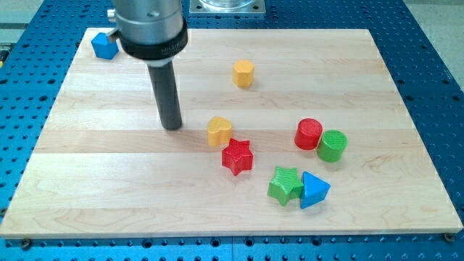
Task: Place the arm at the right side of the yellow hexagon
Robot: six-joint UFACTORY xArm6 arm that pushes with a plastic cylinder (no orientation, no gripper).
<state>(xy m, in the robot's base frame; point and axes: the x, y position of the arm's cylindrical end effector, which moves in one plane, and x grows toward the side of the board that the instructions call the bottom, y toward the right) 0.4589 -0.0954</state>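
Eight blocks lie on the board [109, 181]. The yellow hexagon [243, 73] sits far, centre. My tip [172, 127] rests well to its left and nearer, just left of the yellow heart [219, 131]. There is no claw, only a bare rod. The red star [237, 156] touches the heart.

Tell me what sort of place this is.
Probably a robotics lab bench: a pale wooden board on a blue perforated metal table, small coloured plastic blocks like the yellow hexagon block, and my tip.
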